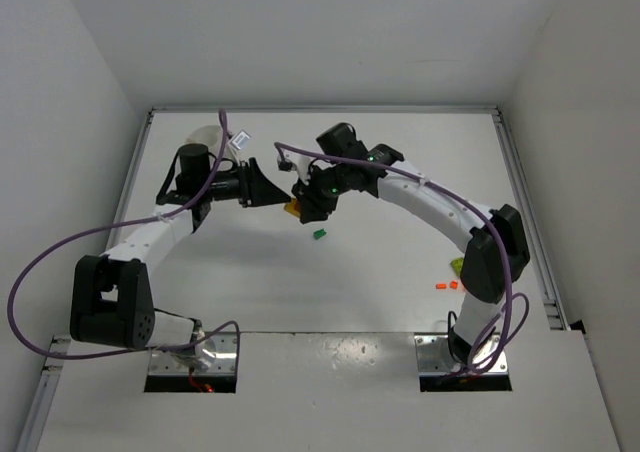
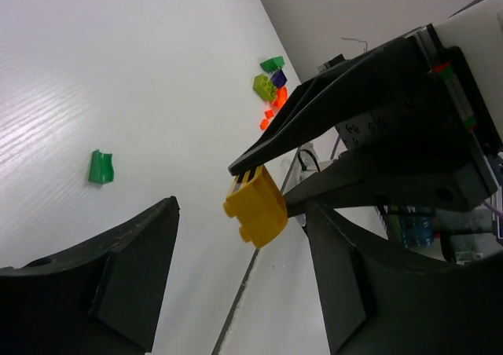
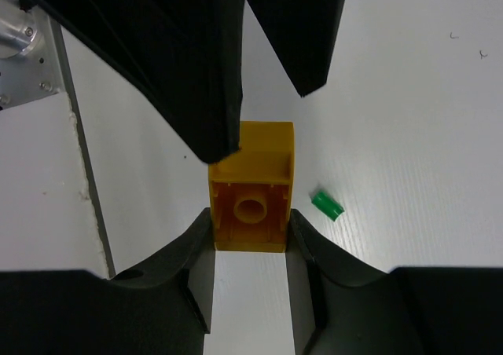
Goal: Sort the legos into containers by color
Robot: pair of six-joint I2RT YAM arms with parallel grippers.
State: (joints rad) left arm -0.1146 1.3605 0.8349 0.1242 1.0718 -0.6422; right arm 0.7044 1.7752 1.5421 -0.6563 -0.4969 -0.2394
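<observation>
My right gripper [image 3: 251,228] is shut on a yellow lego [image 3: 251,198], hollow underside toward its camera, held above the table mid-back [image 1: 292,209]. My left gripper [image 2: 240,249] points at it from the left and stands open. The yellow lego [image 2: 255,206] hangs between the left gripper's spread fingers without touching either. The left gripper's dark fingers [image 3: 189,64] fill the top of the right wrist view, and one tip overlaps the brick's upper corner there. A small green lego [image 1: 320,234] lies on the table just below both grippers [image 3: 327,205]. A white round container stands at the back left, partly behind the left gripper.
A small cluster of loose legos [image 2: 271,88], green, dark blue, yellow-green and orange, lies near the right arm's base [image 1: 452,277]. White walls close the table at the back and sides. The right arm [image 1: 440,197] arches across the right half.
</observation>
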